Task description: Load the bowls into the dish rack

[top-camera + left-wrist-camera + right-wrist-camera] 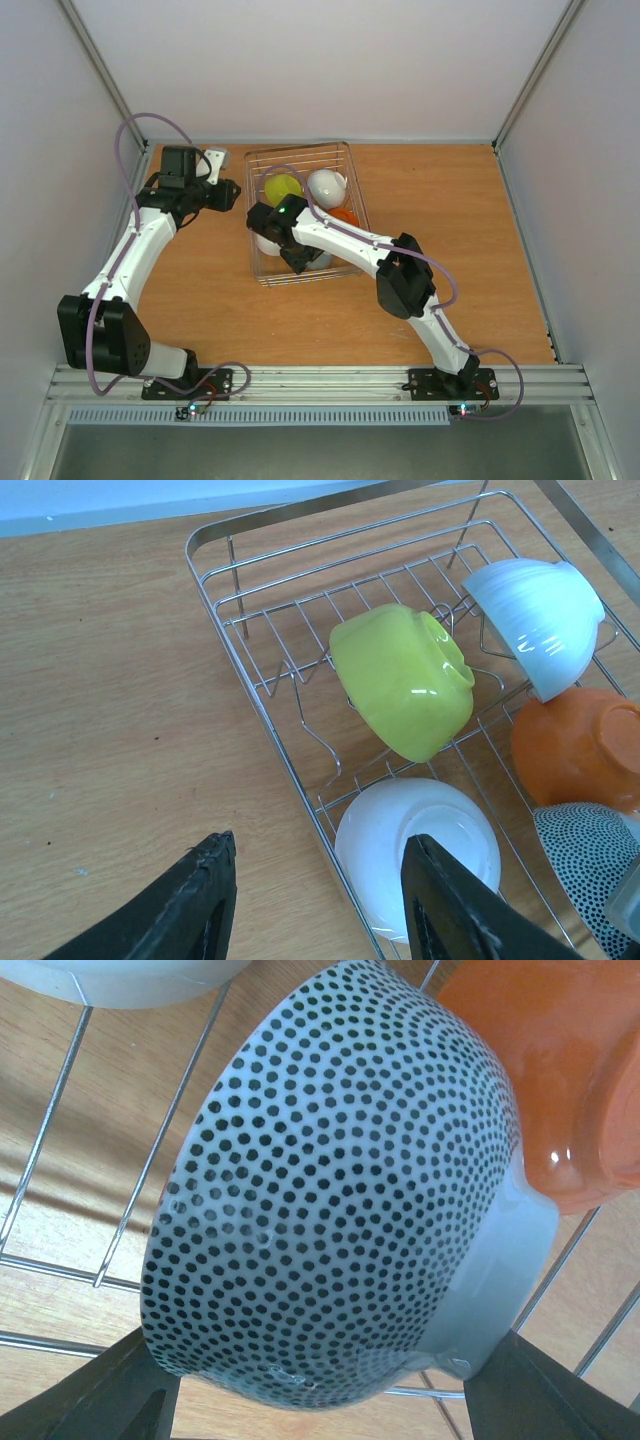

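The dish rack holds all the bowls. In the left wrist view I see the rack wire, a yellow-green bowl, a ribbed white bowl, an orange bowl, a plain white bowl and a pale grey bowl with black dots. My right gripper is down in the rack, its fingers against the rim and foot of the dotted bowl, which leans on the orange bowl. My left gripper is open and empty at the rack's left edge.
The rack sits mid-table at the back, close to the rear wall. White walls enclose the wooden table on three sides. My right arm reaches over the table's middle into the rack.
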